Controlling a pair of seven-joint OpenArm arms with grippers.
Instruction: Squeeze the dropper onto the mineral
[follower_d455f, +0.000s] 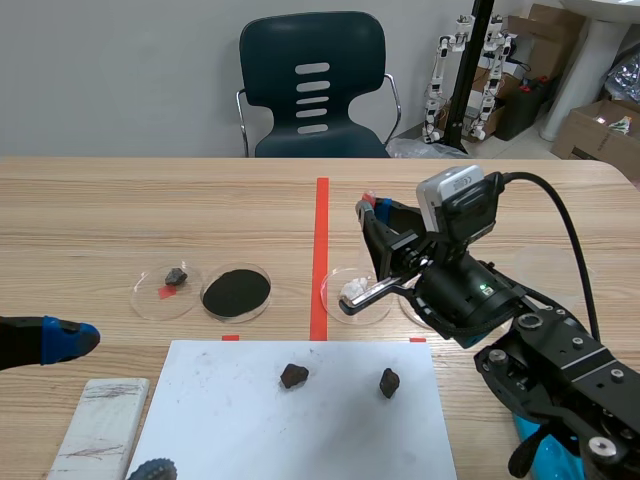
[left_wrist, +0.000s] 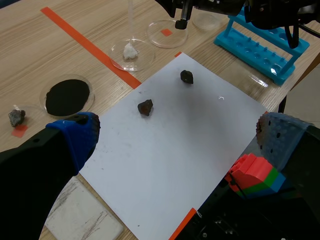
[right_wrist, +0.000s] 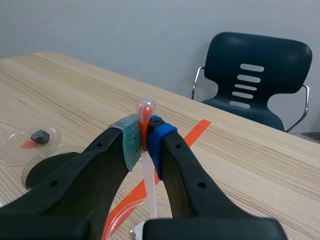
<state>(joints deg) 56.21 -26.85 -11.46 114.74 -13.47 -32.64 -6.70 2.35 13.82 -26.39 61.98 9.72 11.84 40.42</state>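
Got the dropper (right_wrist: 145, 107) pinched at the bulb between the right fingers (right_wrist: 131, 145), pointing straight down below them at the white mineral (follower_d455f: 352, 292) in its dish (left_wrist: 148, 61). Nothing between the wide-spread left fingers (left_wrist: 75, 137). Looks lined up; can't see any drop landed, so probably just need the real squeeze.

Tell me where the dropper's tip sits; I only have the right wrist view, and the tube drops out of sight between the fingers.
Observer: The left wrist view shows the dropper coming down right over the white mineral in its petri dish.
Operator: Is the left end effector near that dish?
Observer: No. The left end effector is open and hangs over the white paper, short of the dish.
Operator: Any other rocks close by?
Observer: A brown rock and a black rock lie on the paper, both outside the dish.
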